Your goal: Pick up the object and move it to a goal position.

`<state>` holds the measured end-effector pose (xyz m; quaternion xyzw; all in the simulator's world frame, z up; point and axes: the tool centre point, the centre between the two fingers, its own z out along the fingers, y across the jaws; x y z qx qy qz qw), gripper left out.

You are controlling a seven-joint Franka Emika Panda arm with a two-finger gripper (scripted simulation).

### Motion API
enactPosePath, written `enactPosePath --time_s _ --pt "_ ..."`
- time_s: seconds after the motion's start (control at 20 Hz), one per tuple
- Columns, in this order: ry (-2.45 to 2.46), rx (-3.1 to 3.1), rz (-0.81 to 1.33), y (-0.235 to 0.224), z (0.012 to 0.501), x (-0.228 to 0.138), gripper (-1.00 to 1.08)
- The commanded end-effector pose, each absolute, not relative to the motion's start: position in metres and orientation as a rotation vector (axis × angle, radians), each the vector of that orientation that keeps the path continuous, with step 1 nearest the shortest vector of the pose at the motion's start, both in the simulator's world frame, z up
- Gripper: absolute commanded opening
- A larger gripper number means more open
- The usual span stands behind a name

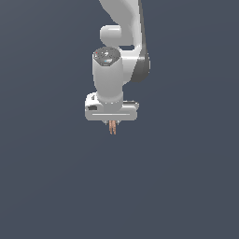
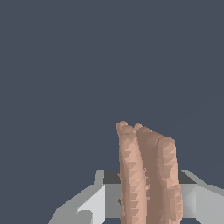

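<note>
Object point(image 1: 112, 127) first: you have it hanging from under the tool point(image 1: 112, 122), poking down below the white body, with nothing but flat dark background around it in the exterior view. No worktop or goal marker shows, so you cannot tell how far off the goal is. In the wrist view, a pale finger point(image 2: 94, 201) sits on one side, then the object point(image 2: 148, 175) as a few narrow orange-brown lobes lying side by side, then the second finger on the other side. Both fingers press against its flanks, so the tool is clenched on it. You should expect it to be light and stiff, judging by its slimness and faceted surface. It is narrow, so it may twist. Your hold across the bundled lobes, near their upper end, looks sound.
</note>
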<state>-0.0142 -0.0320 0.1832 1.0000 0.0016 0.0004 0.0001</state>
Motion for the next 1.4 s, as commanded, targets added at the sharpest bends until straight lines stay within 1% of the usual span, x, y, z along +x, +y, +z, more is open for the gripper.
enactPosePath --time_s 0.0,0.35,0.7,1.05,1.35 --pt "0.005 3.142 0.0 -0.038 0.207 -0.005 -1.0" --pt "0.005 3.142 0.0 -0.055 0.27 0.021 -1.0" --pt "0.005 3.142 0.0 -0.069 0.321 0.043 -1.0" --pt "0.005 3.142 0.0 -0.079 0.36 0.06 -1.0" --pt "0.005 3.142 0.0 -0.085 0.38 0.07 -1.0"
